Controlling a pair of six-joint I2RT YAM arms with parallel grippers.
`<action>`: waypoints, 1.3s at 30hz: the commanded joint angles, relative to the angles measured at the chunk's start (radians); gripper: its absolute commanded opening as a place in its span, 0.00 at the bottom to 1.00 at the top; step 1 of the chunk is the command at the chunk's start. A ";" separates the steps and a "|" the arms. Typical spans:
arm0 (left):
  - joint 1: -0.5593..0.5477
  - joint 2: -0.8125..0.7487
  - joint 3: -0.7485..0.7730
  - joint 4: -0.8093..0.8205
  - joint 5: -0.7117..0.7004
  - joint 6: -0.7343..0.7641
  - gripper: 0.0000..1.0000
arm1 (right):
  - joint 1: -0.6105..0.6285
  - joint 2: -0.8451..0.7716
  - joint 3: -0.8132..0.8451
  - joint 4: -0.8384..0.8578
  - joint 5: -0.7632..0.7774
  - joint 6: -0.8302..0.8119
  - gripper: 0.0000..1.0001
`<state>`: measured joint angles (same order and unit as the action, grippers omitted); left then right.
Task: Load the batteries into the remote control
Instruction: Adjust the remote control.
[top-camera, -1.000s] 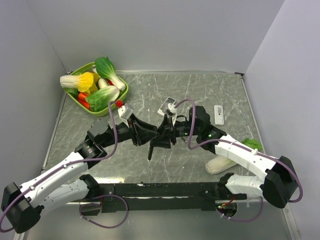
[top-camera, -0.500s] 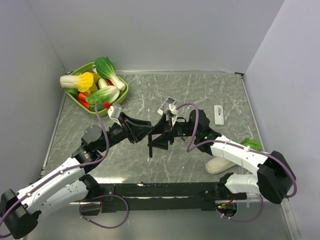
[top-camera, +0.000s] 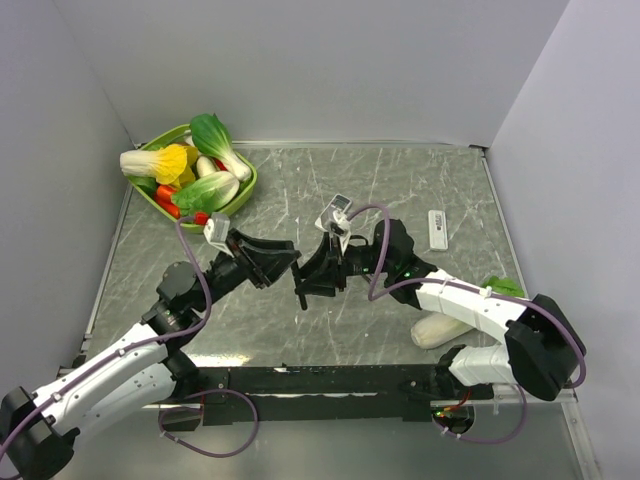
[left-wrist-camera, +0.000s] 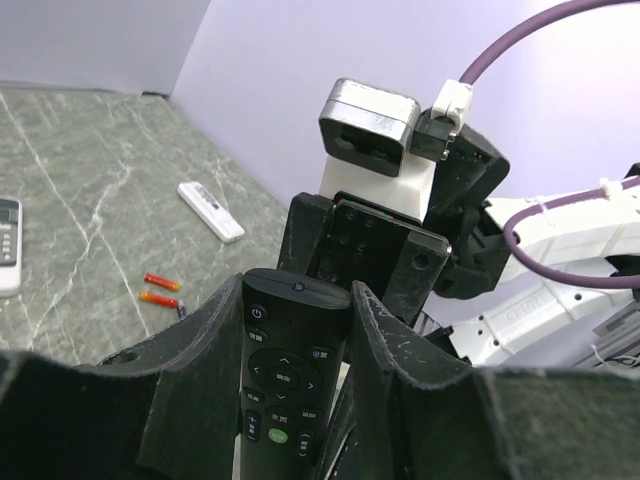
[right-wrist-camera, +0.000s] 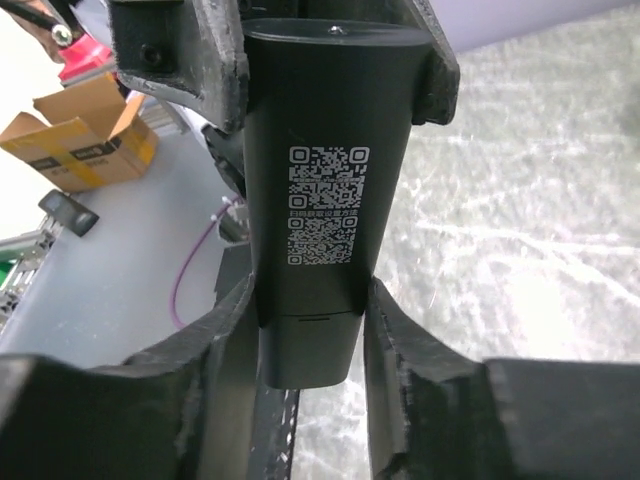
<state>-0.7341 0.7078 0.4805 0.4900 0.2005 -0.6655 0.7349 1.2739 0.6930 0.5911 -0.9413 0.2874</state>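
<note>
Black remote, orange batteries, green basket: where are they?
black remote (left-wrist-camera: 288, 385): left wrist view, button face.
orange batteries (left-wrist-camera: 158, 298): left wrist view, middle of the nearer one.
green basket (top-camera: 252, 182): top view, right rim.

The remote (left-wrist-camera: 285, 372) hangs over mid-table (top-camera: 300, 190). The basket (top-camera: 249, 186) lies behind it to the left, batteries (left-wrist-camera: 160, 290) and a second remote (top-camera: 437, 228) to its right, and a vegetable (top-camera: 440, 328) right and nearer.

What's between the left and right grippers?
The remote. Left wrist view: left gripper clamps it, buttons showing. Right wrist view: right gripper grips it, QR-code side showing.
</note>
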 joint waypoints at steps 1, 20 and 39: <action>0.001 -0.001 -0.003 -0.002 -0.039 -0.048 0.52 | 0.000 -0.041 0.034 -0.097 0.056 -0.119 0.01; -0.102 0.116 0.040 -0.183 -0.404 -0.207 0.73 | 0.092 0.015 0.233 -0.542 0.581 -0.330 0.00; -0.129 0.259 -0.049 -0.005 -0.561 -0.307 0.55 | 0.153 0.077 0.289 -0.582 0.710 -0.341 0.00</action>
<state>-0.8520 0.9401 0.4549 0.4034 -0.3248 -0.9257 0.8772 1.3346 0.9211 -0.0154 -0.2508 -0.0467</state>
